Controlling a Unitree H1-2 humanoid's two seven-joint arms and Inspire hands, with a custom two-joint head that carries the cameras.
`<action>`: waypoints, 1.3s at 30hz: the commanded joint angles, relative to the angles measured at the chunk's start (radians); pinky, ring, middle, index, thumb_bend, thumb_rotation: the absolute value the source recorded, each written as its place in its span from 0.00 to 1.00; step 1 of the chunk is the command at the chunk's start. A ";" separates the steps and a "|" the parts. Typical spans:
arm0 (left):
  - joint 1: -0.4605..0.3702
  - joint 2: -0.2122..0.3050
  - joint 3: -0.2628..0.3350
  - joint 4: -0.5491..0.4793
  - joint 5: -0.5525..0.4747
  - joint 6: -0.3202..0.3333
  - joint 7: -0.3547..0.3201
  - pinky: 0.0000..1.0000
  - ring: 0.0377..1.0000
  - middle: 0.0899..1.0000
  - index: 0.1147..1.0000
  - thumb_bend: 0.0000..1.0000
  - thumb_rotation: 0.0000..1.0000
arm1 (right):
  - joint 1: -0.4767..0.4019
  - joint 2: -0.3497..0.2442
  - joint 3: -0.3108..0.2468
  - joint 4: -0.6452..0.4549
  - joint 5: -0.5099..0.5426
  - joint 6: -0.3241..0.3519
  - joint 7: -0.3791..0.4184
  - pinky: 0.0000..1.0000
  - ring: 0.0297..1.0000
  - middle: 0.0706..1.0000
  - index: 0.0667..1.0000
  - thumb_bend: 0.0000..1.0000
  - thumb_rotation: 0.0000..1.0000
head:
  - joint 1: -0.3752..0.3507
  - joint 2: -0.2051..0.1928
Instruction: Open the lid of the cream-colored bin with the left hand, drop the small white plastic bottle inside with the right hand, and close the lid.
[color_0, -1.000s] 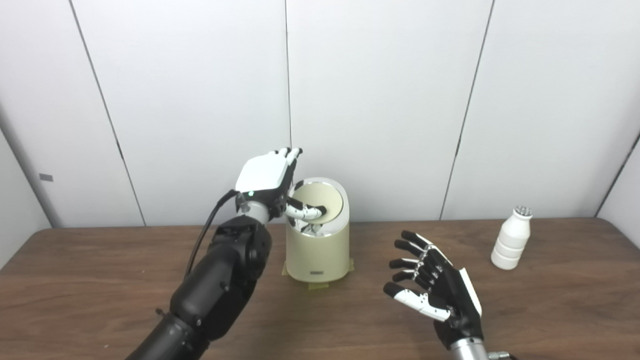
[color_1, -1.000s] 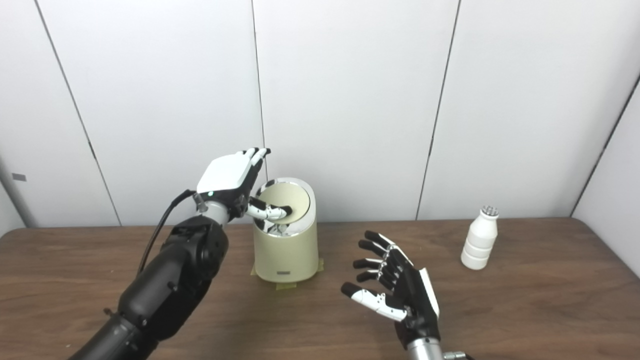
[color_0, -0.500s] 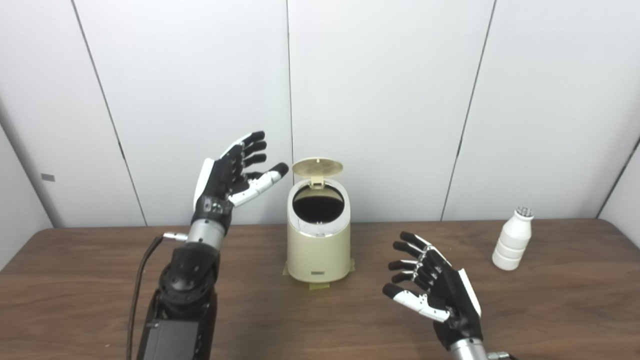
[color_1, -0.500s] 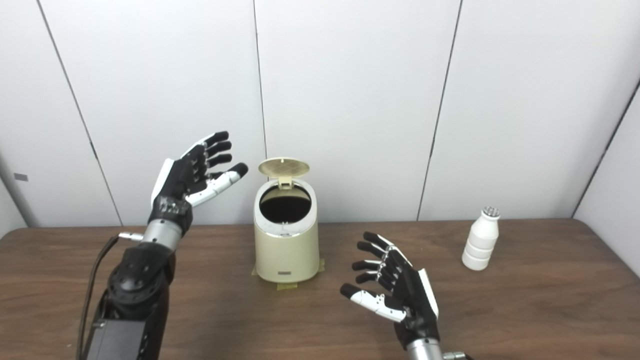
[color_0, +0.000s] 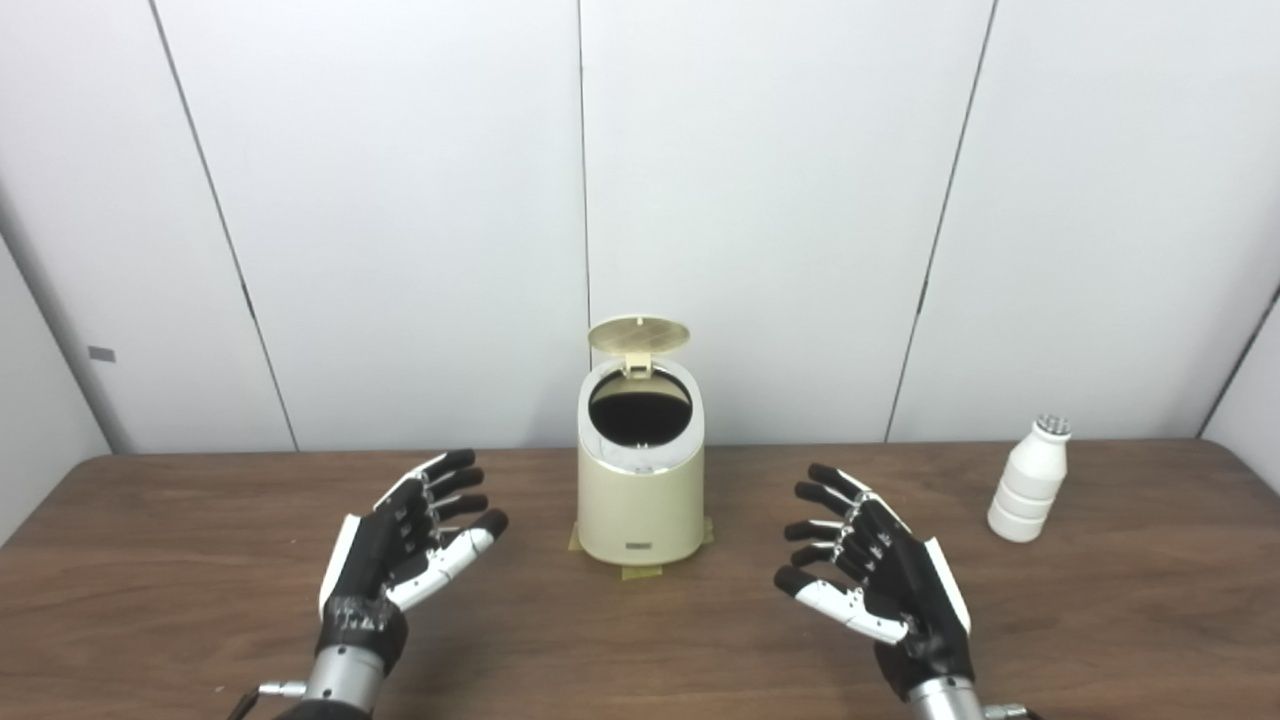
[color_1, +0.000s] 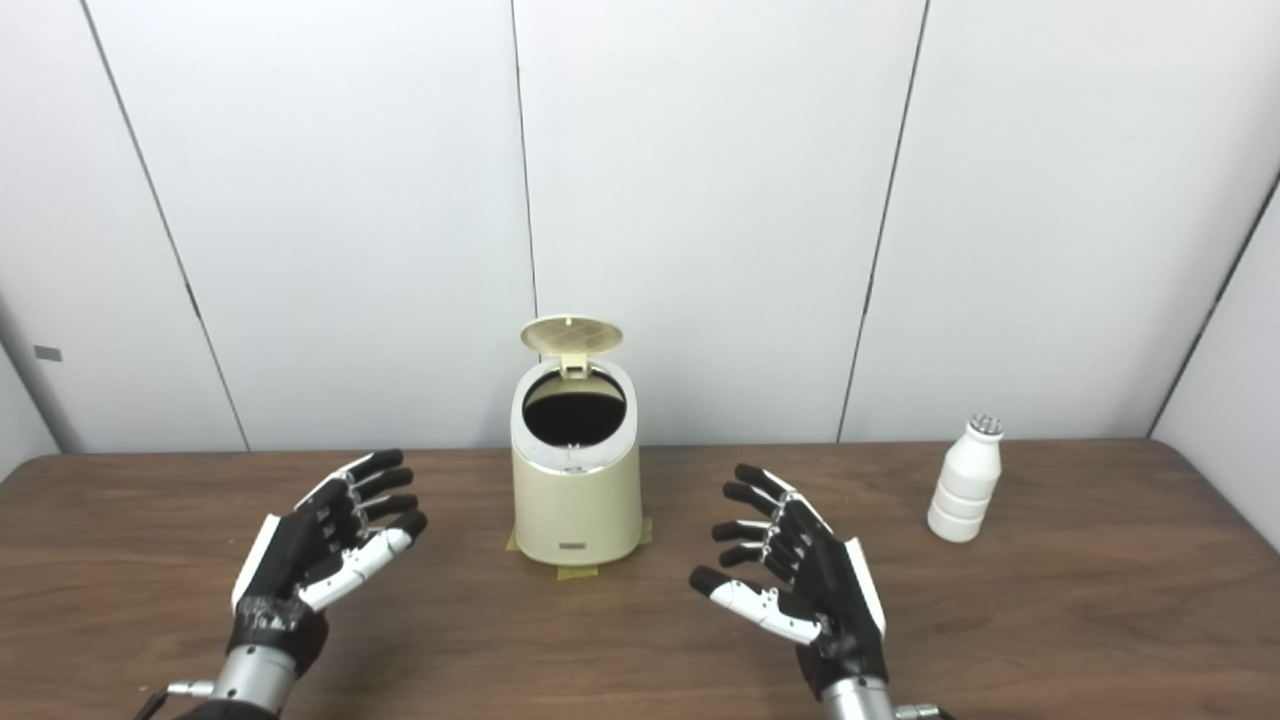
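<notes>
The table (color_0: 200, 600) runs wide and brown in front of me, backed by plain white wall panels (color_0: 400, 200). Near its middle stands the cream bin (color_0: 640, 500), upright on strips of tape, and its round lid (color_0: 639, 334) now stands tipped up at the back with the dark mouth showing — a second ago my left hand (color_0: 405, 545) was up there with its thumb pressed on that lid, which was down. Since then the hand has come away and dropped low over the table, left of the bin and well apart from it, palm turned inward, fingers spread and holding nothing. So I judge the opening step done; the lid seems to hold itself up. My right hand (color_0: 880, 580) has scarcely moved: it hovers right of the bin, fingers apart, empty too. The small white bottle (color_0: 1027, 480) stands upright far to the right near the table's back edge, untouched — well apart from my right hand. That hand's reach and grasp look like the next thing called for, then the drop, then closing.
</notes>
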 joint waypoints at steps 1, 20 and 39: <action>-0.013 0.008 -0.010 -0.006 0.013 -0.079 0.006 0.57 0.71 0.75 0.76 0.72 0.19 | -0.035 -0.011 -0.009 -0.034 0.002 -0.019 0.003 0.52 0.62 0.75 0.77 0.82 0.22 | -0.005 0.000; -0.017 0.077 0.004 0.047 -0.058 -0.107 -0.026 0.64 0.77 0.81 0.80 0.58 0.07 | -0.371 -0.368 -0.115 -0.104 -0.132 0.221 0.023 0.61 0.67 0.75 0.75 0.87 0.22 | -0.311 -0.102; -0.025 0.073 0.019 0.038 -0.147 -0.046 -0.046 0.69 0.80 0.83 0.84 0.52 0.00 | -0.376 -0.575 -0.224 0.169 -0.133 0.223 0.026 0.83 0.90 0.93 0.89 0.88 0.27 | -0.327 -0.100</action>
